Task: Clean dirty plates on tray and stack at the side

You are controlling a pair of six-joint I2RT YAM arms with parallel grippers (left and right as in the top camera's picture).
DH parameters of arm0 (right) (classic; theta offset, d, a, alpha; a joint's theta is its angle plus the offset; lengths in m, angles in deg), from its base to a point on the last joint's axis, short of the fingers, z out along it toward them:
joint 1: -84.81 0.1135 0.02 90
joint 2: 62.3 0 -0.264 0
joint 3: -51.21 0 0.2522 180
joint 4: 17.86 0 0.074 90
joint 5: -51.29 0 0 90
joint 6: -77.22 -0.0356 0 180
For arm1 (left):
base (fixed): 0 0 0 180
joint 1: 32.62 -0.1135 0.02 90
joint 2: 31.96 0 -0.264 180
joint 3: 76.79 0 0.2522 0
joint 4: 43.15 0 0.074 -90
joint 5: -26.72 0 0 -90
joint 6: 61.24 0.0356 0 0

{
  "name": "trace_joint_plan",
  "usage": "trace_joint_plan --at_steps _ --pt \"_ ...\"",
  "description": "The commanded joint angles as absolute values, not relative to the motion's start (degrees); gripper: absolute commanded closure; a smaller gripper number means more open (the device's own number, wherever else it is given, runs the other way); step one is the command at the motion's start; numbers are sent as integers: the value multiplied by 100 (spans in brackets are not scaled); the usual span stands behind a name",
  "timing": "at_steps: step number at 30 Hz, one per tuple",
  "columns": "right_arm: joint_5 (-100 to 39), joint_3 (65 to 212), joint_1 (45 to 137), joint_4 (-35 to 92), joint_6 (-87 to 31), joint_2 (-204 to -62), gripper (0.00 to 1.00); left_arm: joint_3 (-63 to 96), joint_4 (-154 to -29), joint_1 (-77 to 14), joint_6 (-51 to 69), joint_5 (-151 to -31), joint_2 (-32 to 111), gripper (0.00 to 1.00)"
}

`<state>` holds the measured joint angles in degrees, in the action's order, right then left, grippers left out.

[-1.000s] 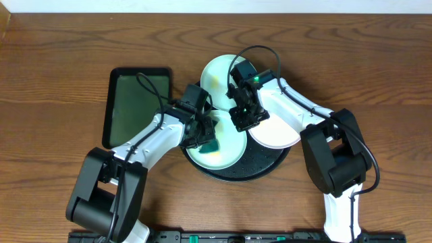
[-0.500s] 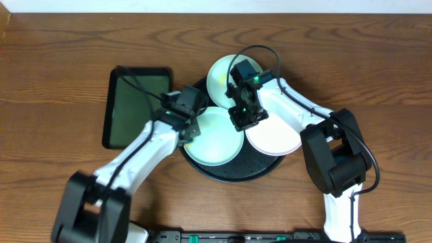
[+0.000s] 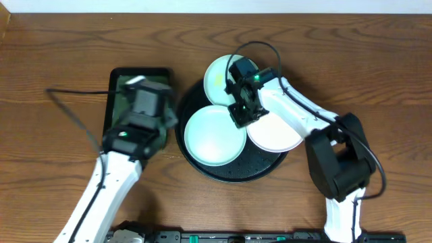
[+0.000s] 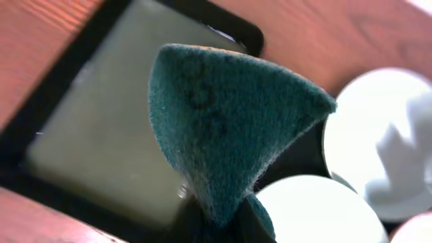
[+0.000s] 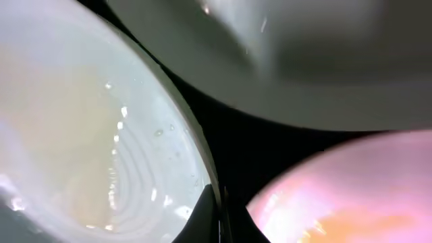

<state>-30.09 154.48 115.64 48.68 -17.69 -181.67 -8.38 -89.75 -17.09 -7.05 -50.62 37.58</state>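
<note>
Your left tool (image 4: 216, 224) is clenched on the teal pad (image 4: 223, 128), over the green tray (image 4: 101, 135) and clear of the plates. If that pinch is shallow, the pad may slip once it meets a plate. On the black tray (image 3: 233, 173) the front aqua plate (image 3: 215, 136), rear aqua plate (image 3: 223, 75) and white plate (image 3: 277, 133) lie crowded together. Your right tool (image 3: 242, 113) sits low in the gap between them; it is clenched. Move it carelessly and a finger may catch a rim and tip a plate onto the worktop (image 3: 61, 54).
</note>
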Motion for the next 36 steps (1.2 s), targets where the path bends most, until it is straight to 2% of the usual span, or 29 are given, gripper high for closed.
trace_joint_plan --at_steps 1,6,11,19,25,30,36 --pt "-4228 15833 11713 4912 -1631 -17443 99 -890 -9008 -2273 -434 -5433 3611 93" --pt "-6230 15887 12038 4837 -1207 -16925 99 -890 -9058 -3101 12 -6076 3620 93" --pt "-7638 15887 12497 4455 -409 -16598 99 -890 -9073 -3654 71 -6380 3620 92" --pt "-9019 15887 13271 3740 1324 -16456 99 -892 -9211 -3870 134 -6375 3620 93" --pt "-9804 15887 13599 3403 1960 -16456 99 -892 -9292 -3873 136 -6373 3622 93" --pt "-9852 15885 13759 3353 1860 -16460 99 -892 -9310 -3873 263 -6373 3622 93" --pt "-7876 15861 13693 4260 2050 -16462 99 -892 -9314 -3870 263 -6373 3622 93"
